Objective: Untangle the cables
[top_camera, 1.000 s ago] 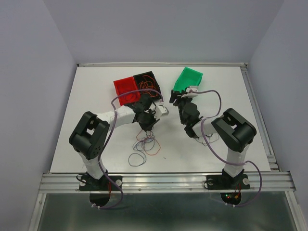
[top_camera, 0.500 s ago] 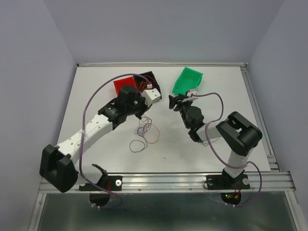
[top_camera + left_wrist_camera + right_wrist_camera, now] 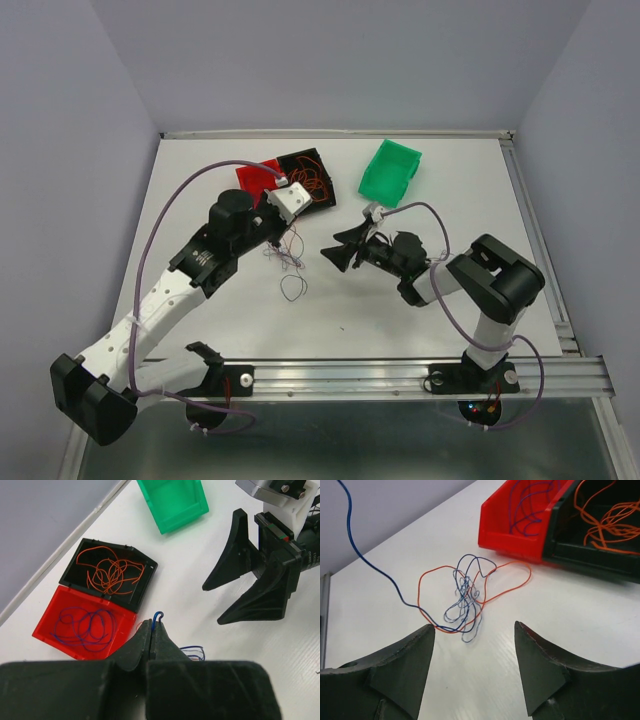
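Right wrist: blue cable (image 3: 375, 567) runs diag. up-left frm tangle (image 3: 465, 602).

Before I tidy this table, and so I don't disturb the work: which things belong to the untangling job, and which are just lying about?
Part of the job: tangle of wires; blue wire pinched in the left gripper; red bin holding blue wires; black bin holding orange wires.
Just lying about: green bin, empty; thick lilac cords on the arms.

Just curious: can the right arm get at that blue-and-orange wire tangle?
Probably yes: the open right gripper faces the tangle of thin blue and orange wires, with only bare white table between.
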Tool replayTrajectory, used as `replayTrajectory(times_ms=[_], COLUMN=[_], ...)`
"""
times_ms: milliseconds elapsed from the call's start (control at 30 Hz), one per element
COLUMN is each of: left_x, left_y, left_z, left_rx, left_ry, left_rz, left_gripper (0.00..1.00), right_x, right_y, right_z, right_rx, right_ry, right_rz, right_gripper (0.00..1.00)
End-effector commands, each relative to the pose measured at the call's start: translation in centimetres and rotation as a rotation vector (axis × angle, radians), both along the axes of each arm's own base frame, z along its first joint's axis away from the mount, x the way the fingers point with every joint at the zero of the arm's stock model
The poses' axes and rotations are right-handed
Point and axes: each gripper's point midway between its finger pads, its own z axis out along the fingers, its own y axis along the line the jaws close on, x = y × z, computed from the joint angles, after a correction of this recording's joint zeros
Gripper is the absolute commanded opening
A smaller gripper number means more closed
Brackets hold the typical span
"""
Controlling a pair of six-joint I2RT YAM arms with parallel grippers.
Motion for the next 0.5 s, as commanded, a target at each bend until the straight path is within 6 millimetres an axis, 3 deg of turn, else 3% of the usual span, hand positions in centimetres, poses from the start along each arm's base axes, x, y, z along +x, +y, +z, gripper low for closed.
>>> replayTrajectory(times_ms=[0, 267, 467], left_x=[0.6, 1.2, 0.9], left_y=[0.2, 0.7, 0.6], left_z=[1.2, 0.9, 0.4], left_rx=[-0.033, -0.03, -0.025], left_ry=[-0.046, -0.053, -0.047], left_rz=[0.035, 0.079, 0.065], left_gripper=[0.0, 0.0, 0.0], right_x=[-3.5, -7.0, -6.6], right_y=[1.6, 3.8, 4.5], right_z=[5.8, 4.5, 4.0], right_rx=[0.183, 0.153, 0.122], right_ry=[-0.191, -0.188, -0.2], right_rz=[0.193, 0.311, 0.305], right_gripper=[0.7, 0.66, 0.61])
